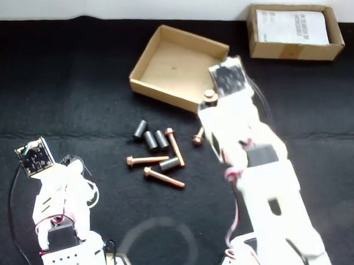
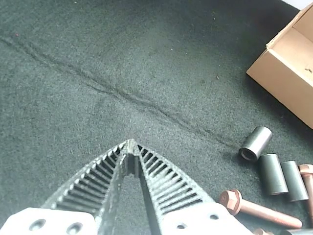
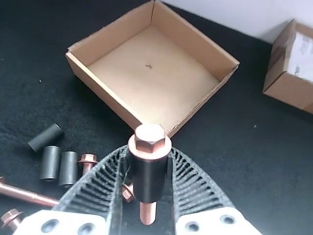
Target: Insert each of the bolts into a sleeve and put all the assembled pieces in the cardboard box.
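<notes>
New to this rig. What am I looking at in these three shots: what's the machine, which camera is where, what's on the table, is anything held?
These are two small white robot arms at one table, the left arm and the right arm. The high view looks down from a fixed camera. The other two pictures come from a camera on each arm's wrist, looking along its gripper. On the black cloth lie loose copper-coloured bolts, dark sleeves, an open cardboard box with nothing in it, and a second box farther back. The right gripper is shut on a sleeved bolt, near the open box's edge. The left gripper is shut and holds nothing.
</notes>
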`<state>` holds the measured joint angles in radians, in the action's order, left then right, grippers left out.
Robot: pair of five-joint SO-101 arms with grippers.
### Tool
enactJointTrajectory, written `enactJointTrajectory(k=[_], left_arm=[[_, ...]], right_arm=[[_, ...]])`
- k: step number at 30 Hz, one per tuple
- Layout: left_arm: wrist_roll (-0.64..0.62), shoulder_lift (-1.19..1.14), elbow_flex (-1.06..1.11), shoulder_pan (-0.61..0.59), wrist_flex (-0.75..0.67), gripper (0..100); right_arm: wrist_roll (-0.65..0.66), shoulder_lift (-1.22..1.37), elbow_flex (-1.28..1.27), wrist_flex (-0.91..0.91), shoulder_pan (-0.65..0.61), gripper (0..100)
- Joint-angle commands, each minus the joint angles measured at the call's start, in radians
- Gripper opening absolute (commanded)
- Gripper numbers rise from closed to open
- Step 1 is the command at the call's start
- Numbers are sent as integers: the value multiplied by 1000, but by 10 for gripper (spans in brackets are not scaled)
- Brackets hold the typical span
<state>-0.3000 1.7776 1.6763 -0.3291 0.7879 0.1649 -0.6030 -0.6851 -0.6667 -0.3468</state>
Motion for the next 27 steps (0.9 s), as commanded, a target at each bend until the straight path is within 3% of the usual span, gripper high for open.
enactJointTrajectory(k=[1, 27], left_arm=[[-5, 25, 19, -4, 3, 9], [-5, 25, 19, -4, -2, 9]], right_arm=[[3, 171, 202, 5, 12, 6], [5, 1389, 1431, -38, 10, 6]])
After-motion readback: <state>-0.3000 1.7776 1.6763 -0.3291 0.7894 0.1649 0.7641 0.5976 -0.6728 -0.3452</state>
